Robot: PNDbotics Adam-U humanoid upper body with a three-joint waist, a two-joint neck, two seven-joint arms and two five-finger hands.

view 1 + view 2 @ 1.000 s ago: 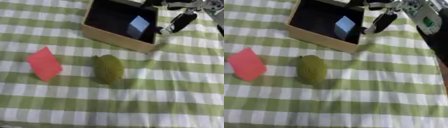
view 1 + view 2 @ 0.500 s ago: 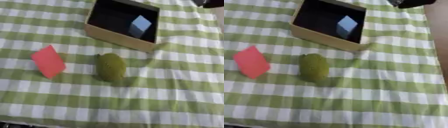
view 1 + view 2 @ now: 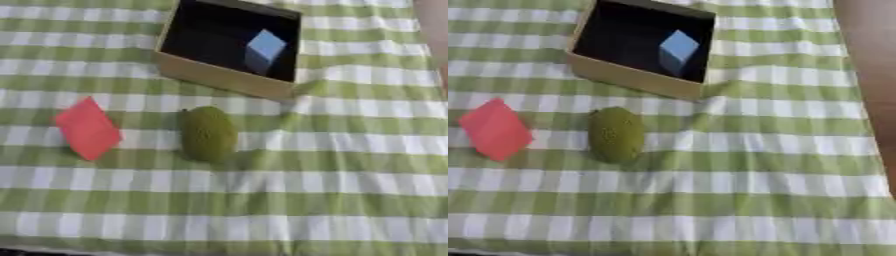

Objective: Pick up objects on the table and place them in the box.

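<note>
A tan box with a dark inside stands at the top middle of the green checked cloth. A light blue cube lies inside it, near its right wall. In front of the box a green oval fruit lies on the cloth. A red flat block rests to the left of the fruit, apart from it. Neither of my hands shows in either view.
The checked cloth covers the table. Its right edge runs down the right side, with a brown floor beyond it. The cloth's front edge shows along the bottom.
My right hand, which hung at the box's right wall a second ago, has gone up out of view. The whole picture has shifted as the head moved.
</note>
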